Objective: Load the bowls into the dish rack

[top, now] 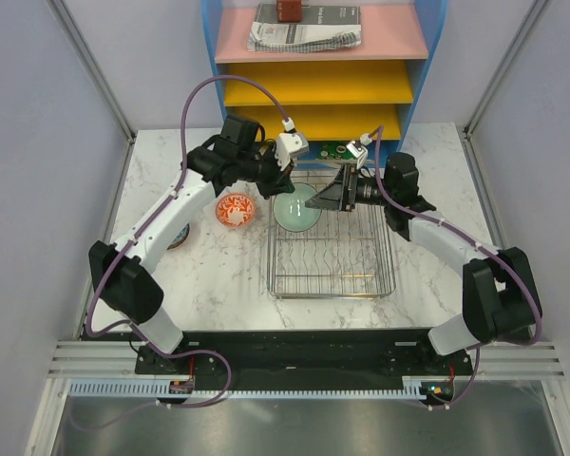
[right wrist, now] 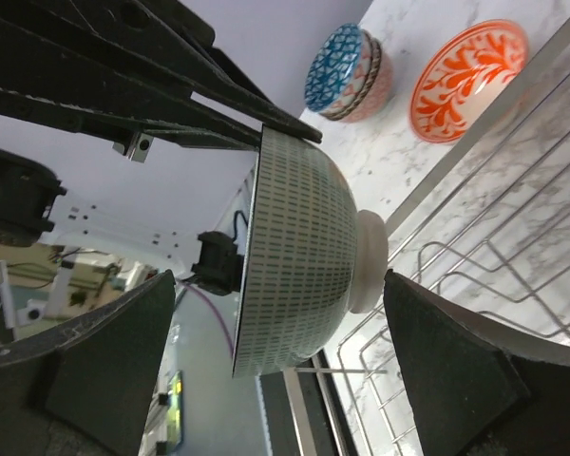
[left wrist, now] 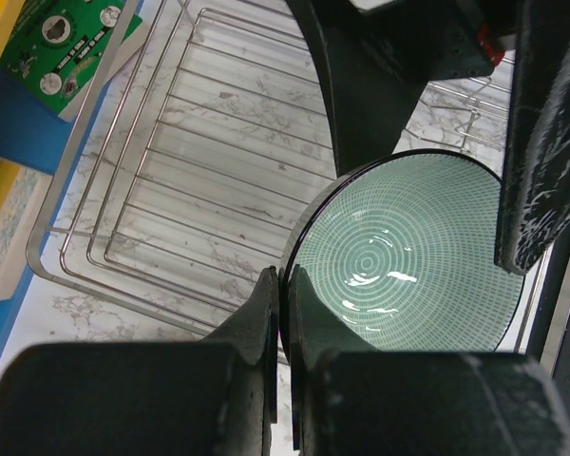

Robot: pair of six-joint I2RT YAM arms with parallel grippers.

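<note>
My left gripper (top: 287, 182) (left wrist: 283, 280) is shut on the rim of the pale green bowl (top: 295, 213) (left wrist: 408, 256) (right wrist: 299, 247). It holds the bowl over the far-left part of the chrome wire dish rack (top: 331, 261) (left wrist: 199, 171) (right wrist: 513, 266). My right gripper (top: 315, 201) (right wrist: 277, 285) is open, its fingers (right wrist: 104, 370) either side of the bowl with gaps, not touching. The red-orange bowl (top: 235, 210) (right wrist: 467, 78) sits on the table left of the rack. The blue patterned bowl (top: 179, 236) (right wrist: 347, 59) tops a stack further left, partly hidden by my left arm.
The blue-framed shelf unit (top: 323, 90) with yellow and pink trays stands right behind the rack. A green circuit board (top: 337, 150) (left wrist: 66, 43) lies at its foot by the rack's far edge. Papers (top: 304, 28) lie on the pink shelf.
</note>
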